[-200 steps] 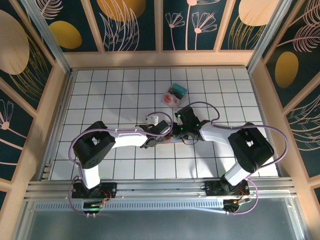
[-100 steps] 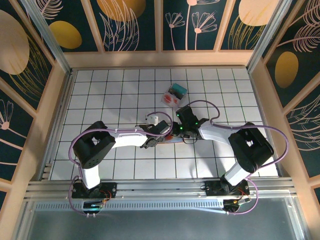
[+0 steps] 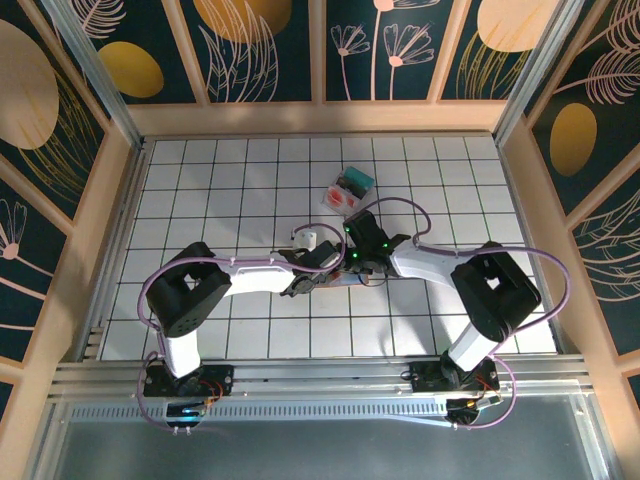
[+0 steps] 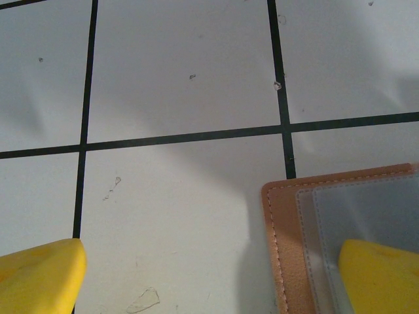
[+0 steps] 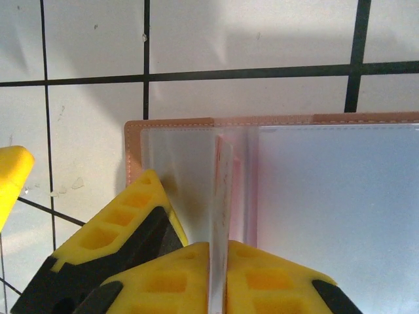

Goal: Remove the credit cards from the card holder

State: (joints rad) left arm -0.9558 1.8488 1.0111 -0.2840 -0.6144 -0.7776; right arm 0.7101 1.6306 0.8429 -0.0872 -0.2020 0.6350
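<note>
the card holder [image 5: 327, 196] lies open and flat on the white table [image 4: 183, 78] with black lines, near the middle, between the two arms. its clear pockets face up, with a brown edge round them. the right gripper [image 5: 220, 254] is pinching a thin sheet [image 5: 220, 183] that stands up from the holder's middle. i cannot tell if it is a card or a pocket. the left gripper [image 4: 213, 265] is spread wide, with one yellow finger [image 4: 380, 275] on the holder's corner and the other over the table. a clear box [image 3: 350, 188] sits farther back, well apart.
</note>
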